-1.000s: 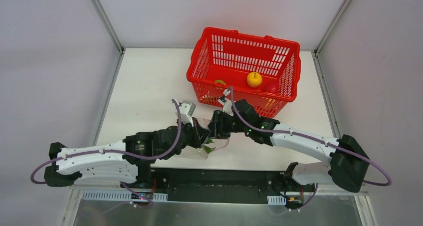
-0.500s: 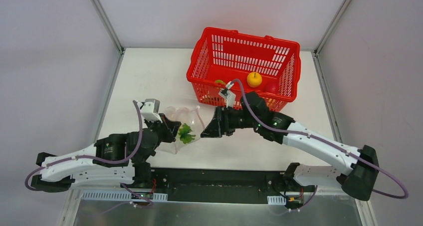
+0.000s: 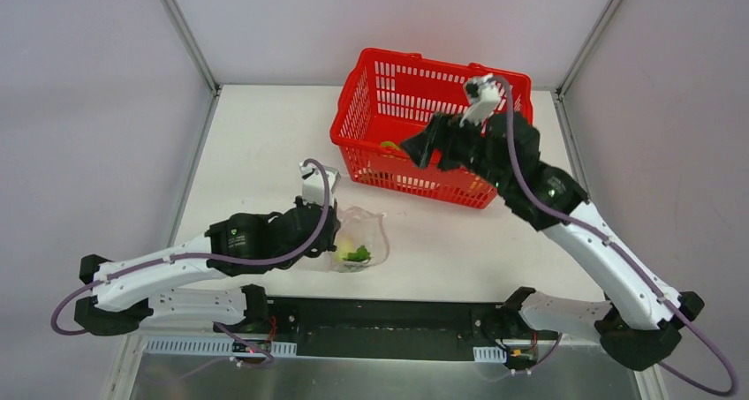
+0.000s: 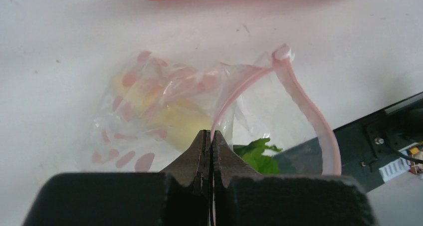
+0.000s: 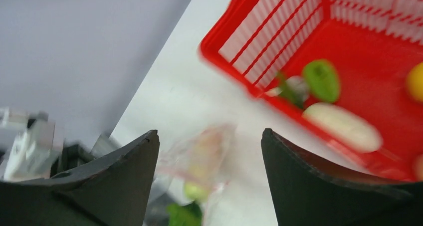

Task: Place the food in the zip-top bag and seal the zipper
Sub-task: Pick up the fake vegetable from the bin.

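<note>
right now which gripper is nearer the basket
Right. The right gripper hangs above the basket, open; the left gripper is off at the bag, shut on its zipper.

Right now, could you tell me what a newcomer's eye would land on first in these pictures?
The red basket at the far side stands out, with the open right gripper hovering over its near edge. Closer in, the left gripper pinches the pink zipper of the zip-top bag, which holds a green leafy piece.
</note>
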Available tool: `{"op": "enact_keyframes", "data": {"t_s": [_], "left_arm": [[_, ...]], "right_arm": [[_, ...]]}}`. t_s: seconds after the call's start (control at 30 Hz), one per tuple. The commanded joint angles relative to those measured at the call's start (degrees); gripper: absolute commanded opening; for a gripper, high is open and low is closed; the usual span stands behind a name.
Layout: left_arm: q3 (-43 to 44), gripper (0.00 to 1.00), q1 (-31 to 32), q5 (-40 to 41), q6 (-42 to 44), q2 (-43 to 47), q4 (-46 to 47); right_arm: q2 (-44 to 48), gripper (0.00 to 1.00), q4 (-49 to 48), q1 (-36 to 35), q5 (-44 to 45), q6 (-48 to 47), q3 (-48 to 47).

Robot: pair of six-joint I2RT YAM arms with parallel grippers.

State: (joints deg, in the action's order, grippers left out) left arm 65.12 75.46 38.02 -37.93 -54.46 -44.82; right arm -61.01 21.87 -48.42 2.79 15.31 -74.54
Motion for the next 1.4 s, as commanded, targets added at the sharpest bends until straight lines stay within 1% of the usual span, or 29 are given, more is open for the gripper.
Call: {"op": "enact_keyframes", "data": {"t_s": [0.0,0.07,0.13,0.17,0.23,0.3,0.37,0.43,0.6,0.7,0.8,0.97,1.1,1.2,1.23,1.27,1.37], "left_arm": [[-5.9,0.00,-4.7,-9.0,0.0,5.8,5.0],[-5.8,0.00,-4.8,-11.3,0.7,6.3,5.0],[-6.4,0.00,-4.8,-11.4,1.0,7.3,5.9],[-6.7,0.00,-4.8,-11.7,1.7,7.6,6.9],[-5.7,0.00,-4.8,-14.7,4.0,6.3,7.9],[-3.0,0.00,-4.8,-15.6,5.2,3.3,4.9],[-0.4,0.00,-4.8,-11.8,3.7,0.4,-0.2],[-0.2,0.00,-4.8,-10.0,3.2,0.0,-1.2],[-5.0,0.00,-4.8,-11.5,3.7,4.8,5.6],[-6.6,0.00,-4.8,-10.2,2.6,6.9,5.1],[-7.8,0.00,-4.8,-9.4,1.7,8.9,4.6],[-8.7,0.00,-4.8,-9.0,1.4,9.8,4.9],[-8.2,0.00,-4.8,-8.4,1.8,9.2,4.6],[-7.9,0.00,-4.8,-8.7,2.0,8.8,4.5],[-8.0,0.00,-4.9,-8.7,1.9,8.7,4.5],[-8.1,0.00,-4.8,-9.0,1.9,8.7,4.6],[-8.4,0.00,-4.9,-9.1,1.9,9.4,5.8]], "right_arm": [[-8.6,0.79,8.4,12.7,-0.4,-10.0,-10.2],[-12.8,0.81,10.2,17.4,-3.2,-12.5,-14.3],[-16.3,0.81,10.1,21.4,-10.5,-18.2,-14.9],[-18.3,0.82,10.6,22.9,-12.5,-20.6,-15.6],[-22.8,0.83,13.0,25.2,-16.5,-23.6,-17.7],[-28.4,0.84,17.6,26.9,-21.2,-26.5,-21.6],[-33.5,0.83,21.5,27.9,-23.3,-28.7,-25.0],[-37.7,0.82,24.5,28.3,-25.1,-32.4,-27.5],[-44.7,0.83,26.1,28.3,-31.5,-39.3,-29.3],[-48.2,0.87,27.7,28.3,-34.5,-40.9,-30.8],[-52.5,0.87,31.9,28.3,-35.4,-40.9,-33.1],[-58.6,0.87,35.9,28.1,-32.9,-40.9,-35.7],[-61.2,0.87,35.1,27.9,-33.2,-40.9,-35.0],[-61.4,0.87,35.4,27.3,-36.4,-40.9,-33.1],[-61.0,0.93,34.9,27.1,-37.4,-54.6,-31.8],[-60.3,0.94,33.7,27.1,-37.6,-58.7,-30.3],[-59.5,0.92,29.0,26.5,-34.5,-58.4,-26.7]]}}
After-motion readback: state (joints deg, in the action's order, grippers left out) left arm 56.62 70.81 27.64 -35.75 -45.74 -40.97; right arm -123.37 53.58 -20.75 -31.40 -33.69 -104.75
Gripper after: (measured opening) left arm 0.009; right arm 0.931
